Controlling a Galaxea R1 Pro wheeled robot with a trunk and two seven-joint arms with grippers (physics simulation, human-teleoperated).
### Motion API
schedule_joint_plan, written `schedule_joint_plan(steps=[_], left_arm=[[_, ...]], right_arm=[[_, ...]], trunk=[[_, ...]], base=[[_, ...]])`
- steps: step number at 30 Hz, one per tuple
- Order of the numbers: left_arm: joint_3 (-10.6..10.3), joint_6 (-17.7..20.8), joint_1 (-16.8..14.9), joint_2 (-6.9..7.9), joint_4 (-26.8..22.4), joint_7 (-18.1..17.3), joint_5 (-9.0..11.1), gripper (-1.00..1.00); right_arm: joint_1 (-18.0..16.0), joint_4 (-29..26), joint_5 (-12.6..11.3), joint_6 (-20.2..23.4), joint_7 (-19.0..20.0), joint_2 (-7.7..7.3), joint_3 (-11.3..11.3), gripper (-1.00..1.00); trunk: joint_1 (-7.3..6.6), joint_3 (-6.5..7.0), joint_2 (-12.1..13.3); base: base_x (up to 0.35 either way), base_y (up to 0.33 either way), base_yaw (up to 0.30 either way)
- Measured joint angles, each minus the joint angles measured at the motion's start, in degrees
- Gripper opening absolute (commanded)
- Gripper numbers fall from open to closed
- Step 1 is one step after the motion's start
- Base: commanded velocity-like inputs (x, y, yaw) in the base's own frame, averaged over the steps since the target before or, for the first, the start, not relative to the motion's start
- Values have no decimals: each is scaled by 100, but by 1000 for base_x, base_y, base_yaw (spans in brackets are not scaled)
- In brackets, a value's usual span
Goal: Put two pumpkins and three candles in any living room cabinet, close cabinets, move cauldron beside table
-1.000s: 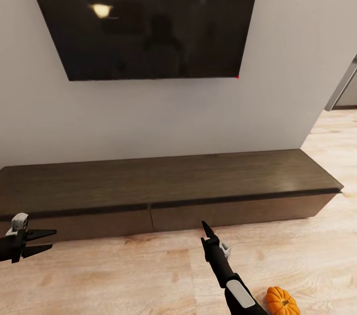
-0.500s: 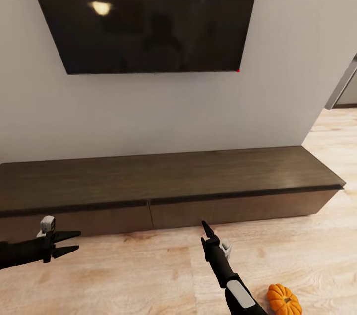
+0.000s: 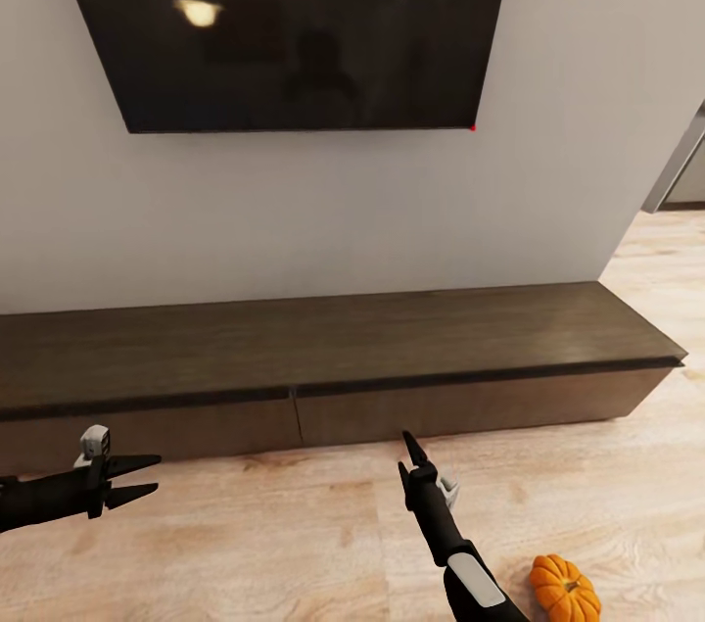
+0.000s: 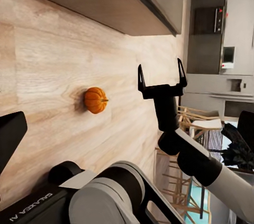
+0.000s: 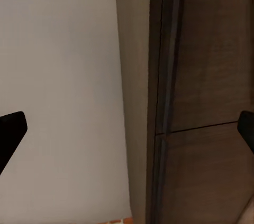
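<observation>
Lying on pale plank floor [image 3: 294, 544] nearest the base: small ribbed orange pumpkin [image 3: 565, 589], just right of right gripper [image 3: 410, 461], so right arm nearer. Right gripper pointed at cabinet, jaws spread, empty. Left gripper [image 3: 147, 477] well apart to the left, jaws parted, empty. Beyond both: long low dark-brown wooden cabinet [image 3: 323, 348], drawer fronts closed, long axis along wall under black screen [image 3: 284, 15].

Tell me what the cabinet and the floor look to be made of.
The cabinet: dark brown wood or wood veneer, matte with a faint sheen; grain streaks run along its top. The floor: pale wood planks, likely laminate; light grain and board seams show, smooth finish.
</observation>
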Motion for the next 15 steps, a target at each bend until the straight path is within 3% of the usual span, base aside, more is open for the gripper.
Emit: schedule_joint_plan(steps=[9,15], left_arm=[[4,-2,0,-7,1,0,17,100],[1,16,0,-4,7,-2,6,100]], right_arm=[[0,0,-1,9,0,0,0,100],[0,1,-1,9,-1,0,1,100]], trunk=[[23,-18,-42],[20,-18,-42]], base=[[6,7,0],[170,183,0]])
